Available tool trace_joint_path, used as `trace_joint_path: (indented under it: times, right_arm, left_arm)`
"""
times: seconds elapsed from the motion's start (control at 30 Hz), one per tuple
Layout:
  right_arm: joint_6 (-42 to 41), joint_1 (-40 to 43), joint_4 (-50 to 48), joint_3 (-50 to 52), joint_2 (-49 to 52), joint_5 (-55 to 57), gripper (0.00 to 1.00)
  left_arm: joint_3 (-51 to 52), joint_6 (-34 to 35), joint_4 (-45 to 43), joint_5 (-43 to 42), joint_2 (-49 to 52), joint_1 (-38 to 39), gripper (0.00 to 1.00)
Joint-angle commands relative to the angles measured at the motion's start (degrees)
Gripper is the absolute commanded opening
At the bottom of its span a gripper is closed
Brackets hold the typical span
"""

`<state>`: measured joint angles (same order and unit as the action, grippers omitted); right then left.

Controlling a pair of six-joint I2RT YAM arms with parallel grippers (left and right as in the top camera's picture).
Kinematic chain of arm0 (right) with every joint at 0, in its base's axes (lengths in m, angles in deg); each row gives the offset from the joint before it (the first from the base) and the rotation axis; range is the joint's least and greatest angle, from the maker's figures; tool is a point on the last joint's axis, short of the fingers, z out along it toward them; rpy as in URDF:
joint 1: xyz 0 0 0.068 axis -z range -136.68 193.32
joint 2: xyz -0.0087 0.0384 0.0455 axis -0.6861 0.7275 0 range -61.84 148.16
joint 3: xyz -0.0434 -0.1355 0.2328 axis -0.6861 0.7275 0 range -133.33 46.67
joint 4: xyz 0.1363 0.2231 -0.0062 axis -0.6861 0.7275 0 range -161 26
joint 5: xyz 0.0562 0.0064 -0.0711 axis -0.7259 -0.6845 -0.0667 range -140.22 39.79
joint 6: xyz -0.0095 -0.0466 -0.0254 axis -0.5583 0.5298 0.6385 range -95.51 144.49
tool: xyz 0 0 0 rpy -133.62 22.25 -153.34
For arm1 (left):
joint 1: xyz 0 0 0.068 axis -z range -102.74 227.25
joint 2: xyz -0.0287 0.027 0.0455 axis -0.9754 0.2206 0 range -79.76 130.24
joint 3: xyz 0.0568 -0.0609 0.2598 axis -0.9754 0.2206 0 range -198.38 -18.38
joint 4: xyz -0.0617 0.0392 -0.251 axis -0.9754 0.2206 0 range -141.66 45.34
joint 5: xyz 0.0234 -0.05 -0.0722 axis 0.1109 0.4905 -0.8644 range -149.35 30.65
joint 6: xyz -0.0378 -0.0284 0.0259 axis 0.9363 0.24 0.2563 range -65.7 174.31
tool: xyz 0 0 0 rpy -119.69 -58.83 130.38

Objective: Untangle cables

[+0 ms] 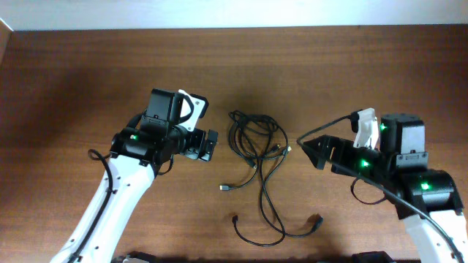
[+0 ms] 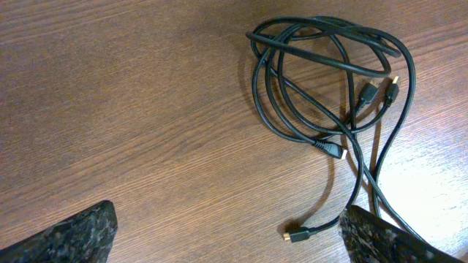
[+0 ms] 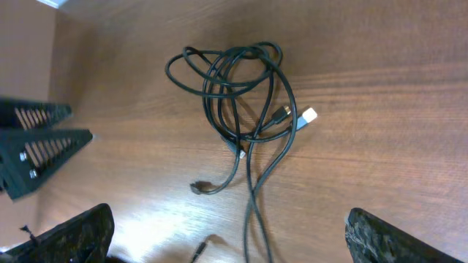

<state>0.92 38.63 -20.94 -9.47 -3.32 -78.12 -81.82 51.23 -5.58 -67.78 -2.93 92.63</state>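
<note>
Overhead: dark wood-grain table point(image 1: 73, 73) meets a pale wall point(image 1: 219, 11) beyond the cables point(image 1: 256, 146); flanking them, left gripper point(image 1: 207, 145) and right gripper point(image 1: 311, 151) gape wide, empty

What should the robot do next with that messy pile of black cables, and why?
Probably bring the right gripper across to the looped end of the cables and pinch one strand. It and the left gripper are open and empty, either side of the tangle on the table.
</note>
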Motion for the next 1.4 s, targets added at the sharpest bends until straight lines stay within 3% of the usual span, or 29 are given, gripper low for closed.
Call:
trace_joint_path:
  times: [0.0, 0.17, 0.53, 0.8, 0.9, 0.97, 1.03, 1.13, 1.2, 1.23, 1.37]
  right_arm:
    - [-5.46, 0.2, -0.13, -0.33, 4.09, -0.44, 0.99]
    - [-5.46, 0.22, -4.13, -0.33, 15.65, -5.18, 0.99]
    - [-17.44, -0.15, -36.59, -0.33, 41.57, -11.37, 0.99]
    - [-17.44, -8.48, -43.43, -0.33, 45.13, -6.6, 1.0]
    - [-18.95, -9.68, -42.86, -0.33, 45.13, -6.08, 0.95]
    - [-18.93, -10.1, -42.03, -0.33, 45.18, -5.86, 0.86]
    - [-18.93, -10.1, -41.94, -0.33, 46.18, -5.22, 0.63]
    - [-18.93, -10.36, -41.97, -0.33, 48.39, -4.59, 0.47]
    - [-18.91, -10.34, -41.94, -0.33, 49.07, -4.61, 0.25]
    - [-18.91, -10.34, -41.97, -0.35, 49.05, -4.68, 0.04]
    - [-15.17, -9.92, -38.91, -0.35, 46.4, -5.05, 0.04]
  left_arm:
    - [-0.37, -0.9, 0.04, -0.79, 0.31, -0.26, 0.99]
    - [-0.37, -0.9, 0.04, -0.79, 0.31, -0.26, 0.99]
    - [-0.37, -0.9, 0.04, -0.79, 0.31, -0.26, 0.99]
    - [-0.37, -0.9, 0.04, -0.79, 0.31, -0.26, 0.99]
    - [-0.37, -0.9, 0.04, -0.79, 0.31, -0.26, 0.99]
    - [-0.37, -0.9, 0.04, -0.79, 0.31, -0.26, 0.99]
    - [-0.37, -0.9, 0.04, -0.79, 0.31, -0.26, 0.99]
    - [-0.37, -0.9, 0.04, -0.79, 0.31, -0.26, 0.99]
    - [-0.37, -0.9, 0.04, -0.79, 0.31, -0.26, 0.99]
    - [-0.37, -0.9, 0.04, -0.79, 0.31, -0.26, 0.99]
    - [-0.37, -0.9, 0.04, -0.79, 0.31, -0.26, 0.99]
